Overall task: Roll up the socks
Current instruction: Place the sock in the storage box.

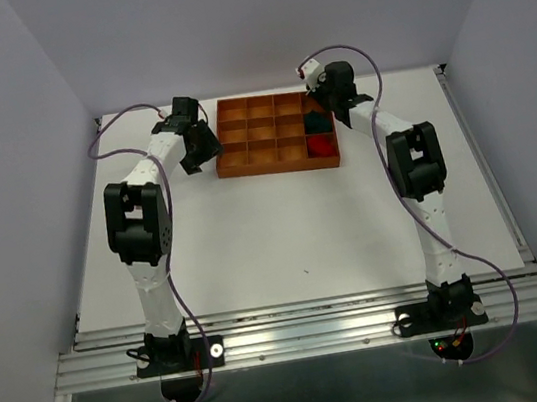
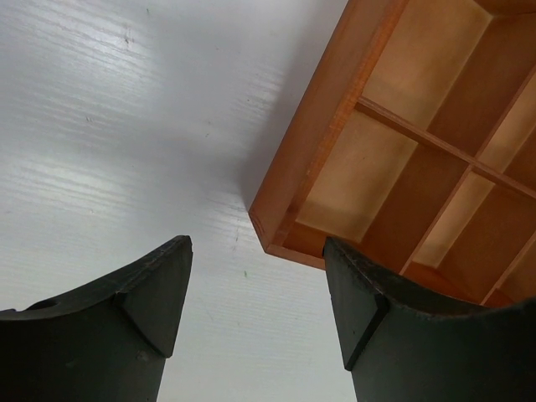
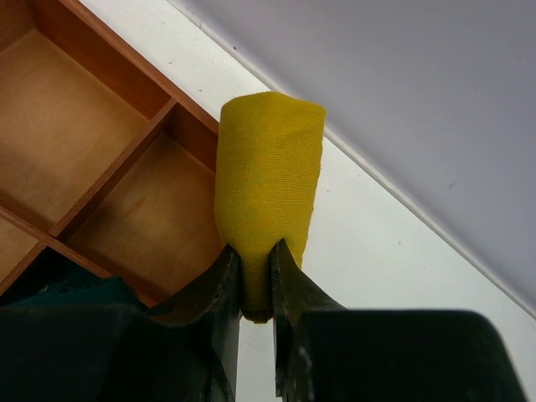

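Pinched only at its base by the right hand (image 3: 255, 276) above the tray's (image 3: 126, 71) far-right corner, the rolled yellow sock (image 3: 268, 167) could unroll or drop outside; the left hand (image 2: 255, 251) gapes empty.

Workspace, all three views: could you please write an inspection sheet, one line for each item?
Surface: white table.
Job's things: red sock and teal sock in the right column of the tray; yellow sock rolled, near the tray's far right corner.
Clutter: nothing seen.
Grippers: right gripper shut on the yellow sock; left gripper open, empty, beside the tray's left side.
Cables: purple cables along both arms.
Surroundings: pale walls on three sides.
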`<state>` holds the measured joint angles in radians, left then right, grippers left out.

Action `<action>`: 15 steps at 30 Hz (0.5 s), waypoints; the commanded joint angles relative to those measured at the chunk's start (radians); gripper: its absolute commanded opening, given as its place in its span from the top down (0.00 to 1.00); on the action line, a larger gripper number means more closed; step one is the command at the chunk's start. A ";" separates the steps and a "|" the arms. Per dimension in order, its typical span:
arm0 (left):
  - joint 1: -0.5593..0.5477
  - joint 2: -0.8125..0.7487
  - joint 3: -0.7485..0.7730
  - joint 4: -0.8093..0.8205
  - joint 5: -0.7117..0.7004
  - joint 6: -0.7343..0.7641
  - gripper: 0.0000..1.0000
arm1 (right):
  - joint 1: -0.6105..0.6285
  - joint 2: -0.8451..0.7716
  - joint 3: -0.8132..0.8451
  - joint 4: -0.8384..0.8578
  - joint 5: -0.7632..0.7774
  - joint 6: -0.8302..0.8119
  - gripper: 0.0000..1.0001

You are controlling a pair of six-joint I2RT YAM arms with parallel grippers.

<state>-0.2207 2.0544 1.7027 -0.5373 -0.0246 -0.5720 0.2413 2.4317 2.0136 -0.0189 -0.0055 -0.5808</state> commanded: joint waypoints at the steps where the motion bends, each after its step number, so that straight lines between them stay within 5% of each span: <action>1: 0.009 0.018 0.057 -0.004 0.009 0.029 0.25 | 0.003 0.038 0.030 -0.108 -0.073 0.001 0.99; 15: 0.007 0.067 0.068 0.011 0.020 0.067 0.30 | 0.003 0.109 0.097 -0.266 -0.080 0.027 0.99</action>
<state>-0.2195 2.1288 1.7382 -0.5354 -0.0048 -0.5331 0.2413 2.4702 2.1014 -0.1261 -0.0383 -0.5976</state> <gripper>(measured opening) 0.701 0.188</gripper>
